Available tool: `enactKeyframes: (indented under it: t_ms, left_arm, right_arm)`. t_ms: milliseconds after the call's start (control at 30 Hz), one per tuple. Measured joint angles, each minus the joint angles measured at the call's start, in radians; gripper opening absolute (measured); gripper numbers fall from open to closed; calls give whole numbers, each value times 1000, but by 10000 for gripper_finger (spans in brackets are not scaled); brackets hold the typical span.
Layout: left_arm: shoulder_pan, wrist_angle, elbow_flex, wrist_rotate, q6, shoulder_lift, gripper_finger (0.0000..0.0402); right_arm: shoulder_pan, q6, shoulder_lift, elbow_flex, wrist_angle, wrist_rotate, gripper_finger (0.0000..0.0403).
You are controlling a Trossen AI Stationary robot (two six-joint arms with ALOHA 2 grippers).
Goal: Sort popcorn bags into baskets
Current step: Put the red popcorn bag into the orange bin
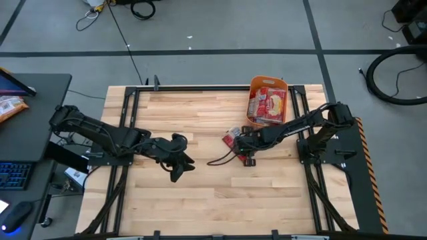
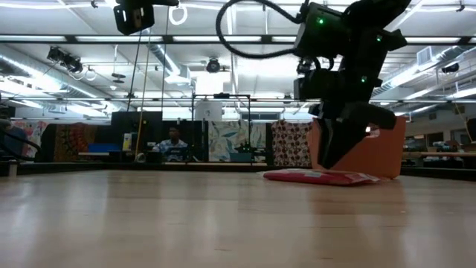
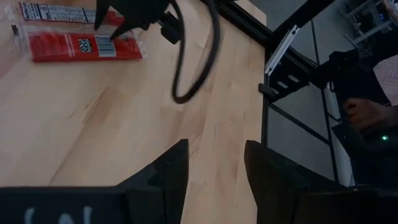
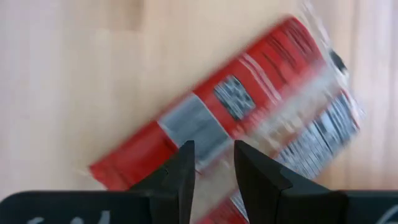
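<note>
We've got the right gripper (image 4: 211,163) parted, empty, right above the flat red plastic popcorn packet (image 4: 217,124), which lies diagonally across its fingers.

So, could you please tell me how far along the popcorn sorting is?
Mostly done, it seems: the orange basket already holds several bags. In hand: the right pincer hangs with jaws apart just over the one packet left on the table, not gripping it. Left: grasp it and drop it in. The left pincer waits open, mid-table.
</note>
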Motion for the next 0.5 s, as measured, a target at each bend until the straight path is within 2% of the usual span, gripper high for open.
enactKeyframes:
  t_ms: [367, 500]
  left_arm:
    - [0, 0, 0, 0, 0, 0, 160]
    - [0, 1, 0, 0, 0, 0, 160]
  right_arm:
    - [30, -62, 6, 0, 72, -151, 116]
    - [57, -65, -14, 0, 75, -164, 116]
